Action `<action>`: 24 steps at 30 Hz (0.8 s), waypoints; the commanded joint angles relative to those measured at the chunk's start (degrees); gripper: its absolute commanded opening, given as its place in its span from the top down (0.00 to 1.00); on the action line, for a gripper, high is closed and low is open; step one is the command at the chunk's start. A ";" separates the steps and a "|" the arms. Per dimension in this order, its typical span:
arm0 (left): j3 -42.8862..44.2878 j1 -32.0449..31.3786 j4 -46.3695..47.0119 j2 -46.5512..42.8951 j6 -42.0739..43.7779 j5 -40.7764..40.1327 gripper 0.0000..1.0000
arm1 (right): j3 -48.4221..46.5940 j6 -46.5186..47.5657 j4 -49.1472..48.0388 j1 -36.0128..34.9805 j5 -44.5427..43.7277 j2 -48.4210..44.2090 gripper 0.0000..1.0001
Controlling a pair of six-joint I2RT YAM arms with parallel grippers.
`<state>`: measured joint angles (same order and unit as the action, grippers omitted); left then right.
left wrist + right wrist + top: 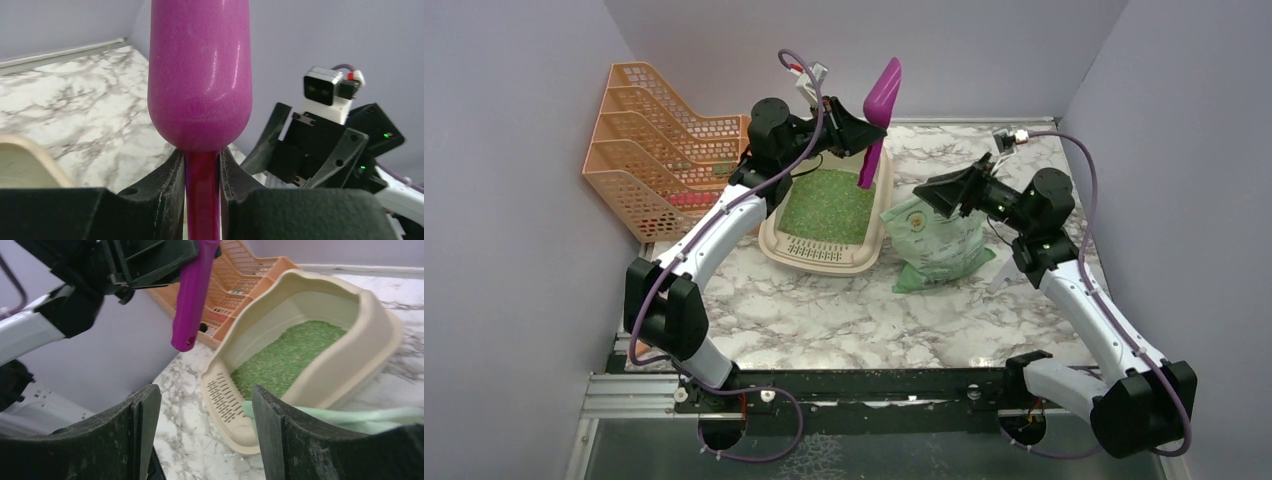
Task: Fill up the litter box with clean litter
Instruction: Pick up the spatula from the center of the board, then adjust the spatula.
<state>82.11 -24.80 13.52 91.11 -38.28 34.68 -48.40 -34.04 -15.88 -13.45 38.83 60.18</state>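
One beige plastic, rounded-rectangular litter box (pixel 819 262) sits mid-table on a marble-patterned table (pixel 824 320), its floor covered with clean litter (pixel 829 205) of small bright green granules. A soft translucent green plastic bag (pixel 944 250) lies just to its right. The left gripper (pixel 202 167) clamps the handle of a magenta plastic scoop (pixel 200 75), held upright over the box's far end. The right gripper (pixel 205 410) hangs over the bag, fingers spread wide, gripping nothing. An orange mesh file rack (pixel 664 150) stands to the left.

beige litter box (pixel 844 265); green litter (pixel 829 205); magenta scoop (pixel 884 90); orange mesh rack (pixel 654 150)
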 commanded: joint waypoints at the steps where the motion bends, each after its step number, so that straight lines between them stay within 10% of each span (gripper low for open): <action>1: -4.65 -0.34 19.76 -3.86 -13.81 6.40 1.00 | -0.59 -2.25 -10.93 -3.01 7.01 1.58 0.28; 24: -12.21 -5.34 44.09 -1.98 -29.11 7.47 1.00 | -5.62 -14.56 -33.81 -10.62 9.91 15.00 0.32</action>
<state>71.18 -29.52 51.48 88.97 -65.25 40.99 -51.07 -45.58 -43.05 -23.77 47.75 73.32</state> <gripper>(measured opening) 0.245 0.692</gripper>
